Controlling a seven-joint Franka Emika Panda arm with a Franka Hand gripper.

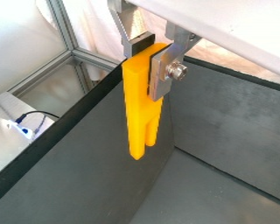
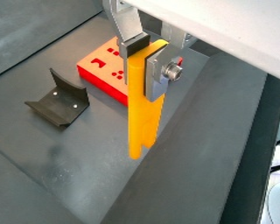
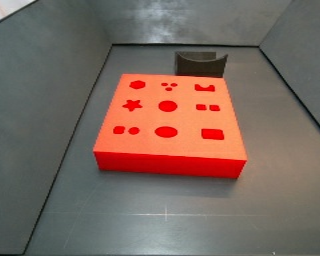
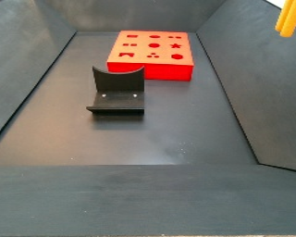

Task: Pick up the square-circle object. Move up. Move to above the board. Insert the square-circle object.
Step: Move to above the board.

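My gripper is shut on the upper end of the square-circle object, a slim yellow-orange piece hanging straight down, its two prongs split at the lower end. The silver fingers clamp it from both sides in both wrist views. The piece hangs well above the dark floor, off to one side of the red board. In a side view only the piece's lower end shows at the frame's edge. The board lies flat with its shaped holes all open; the gripper is out of that side view.
The dark fixture stands on the floor close to the board, also seen as the fixture and the fixture. Sloping dark walls enclose the bin floor. Cables and white gear lie outside.
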